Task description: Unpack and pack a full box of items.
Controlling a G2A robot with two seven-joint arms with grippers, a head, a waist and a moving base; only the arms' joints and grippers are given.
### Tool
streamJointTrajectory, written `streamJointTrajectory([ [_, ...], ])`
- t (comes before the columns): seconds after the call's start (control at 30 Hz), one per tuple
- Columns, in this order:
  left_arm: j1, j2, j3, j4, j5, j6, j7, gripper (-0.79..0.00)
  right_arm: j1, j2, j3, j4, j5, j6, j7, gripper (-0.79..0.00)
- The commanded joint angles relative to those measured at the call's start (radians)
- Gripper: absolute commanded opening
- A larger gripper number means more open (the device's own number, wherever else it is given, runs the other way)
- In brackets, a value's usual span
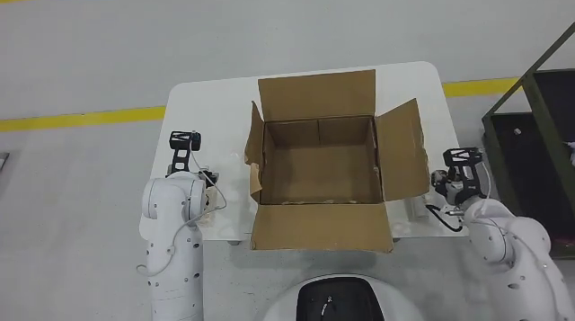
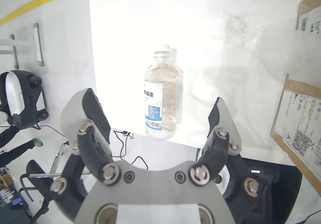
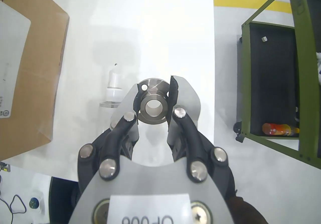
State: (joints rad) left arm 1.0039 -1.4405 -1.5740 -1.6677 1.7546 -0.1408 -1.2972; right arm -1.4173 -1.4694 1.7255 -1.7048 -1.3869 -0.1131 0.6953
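Note:
An open cardboard box (image 1: 323, 227) stands mid-table with its flaps spread, and I see nothing inside it. My left arm (image 1: 175, 204) is at the box's left. Its gripper (image 2: 154, 97) is open above two clear liquid bottles (image 2: 161, 94), which stand one behind the other near the table's front edge, untouched. My right arm (image 1: 492, 229) is on the other side of the box. Its gripper (image 3: 155, 84) is shut on a metal flanged bushing (image 3: 152, 108), held just above the table. A small white and clear pump-like piece (image 3: 113, 93) stands beside it.
The white table (image 1: 216, 105) has bare room behind and left of the box. Crumpled clear film (image 2: 230, 26) lies past the bottles. A box flap (image 2: 296, 129) with labels hangs near the left gripper. A green cart (image 3: 270, 79) holding an orange bottle (image 3: 279, 129) stands beyond the table's right edge.

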Motion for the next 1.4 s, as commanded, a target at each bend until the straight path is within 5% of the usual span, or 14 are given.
streamJointTrajectory([
  [0.0,0.000,0.000,0.000,0.000,0.000,0.000,0.000,0.000,0.011,0.003,-0.006,0.017,-0.003,-0.009,0.019,-0.785],
  [0.33,0.000,0.000,0.000,0.000,0.000,0.000,0.000,0.000,0.053,0.017,-0.021,0.082,-0.009,-0.025,0.053,-0.785],
  [0.57,0.000,0.000,0.000,0.000,0.000,0.000,0.000,0.000,0.066,0.025,-0.029,0.104,-0.003,-0.030,0.056,-0.619],
  [0.87,0.000,0.000,0.000,0.000,0.000,0.000,0.000,0.000,0.068,0.036,-0.035,0.107,0.007,-0.033,0.055,-0.576],
  [0.93,0.000,0.000,0.000,0.000,0.000,0.000,0.000,0.000,0.071,0.038,-0.037,0.111,0.008,-0.034,0.057,-0.440],
  [1.2,0.000,0.000,0.000,0.000,0.000,0.000,0.000,0.000,0.064,0.047,-0.032,0.086,0.034,-0.031,0.042,-0.453],
  [1.37,0.000,0.000,0.000,0.000,0.000,0.000,0.000,0.000,0.009,0.049,0.011,-0.060,0.137,-0.030,-0.096,-0.508],
])
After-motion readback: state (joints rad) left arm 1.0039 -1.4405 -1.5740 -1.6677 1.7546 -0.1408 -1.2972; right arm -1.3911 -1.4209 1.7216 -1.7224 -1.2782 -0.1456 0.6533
